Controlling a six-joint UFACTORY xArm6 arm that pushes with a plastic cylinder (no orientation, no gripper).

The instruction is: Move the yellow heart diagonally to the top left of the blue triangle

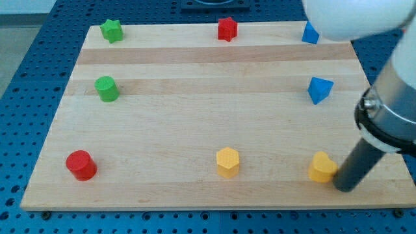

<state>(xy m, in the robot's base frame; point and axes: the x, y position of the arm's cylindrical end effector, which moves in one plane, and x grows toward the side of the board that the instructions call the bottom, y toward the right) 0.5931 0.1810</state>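
My tip [344,188] touching the yellow heart's [322,168] right side, blue triangle [319,89] above

No readable text, label, brand, number or sign appears anywhere in the view. The surface [195,117] bears only plain wood grain.

Non-task items on the wooden table [195,71]: green star [112,30] top-left corner, red star [227,28] top centre, green cylinder [106,88] left side below the green star, red cylinder [81,164] bottom-left, yellow hexagon [228,162] bottom centre. All well apart, none touching. Blue perforated surface [26,97] surrounds the table.
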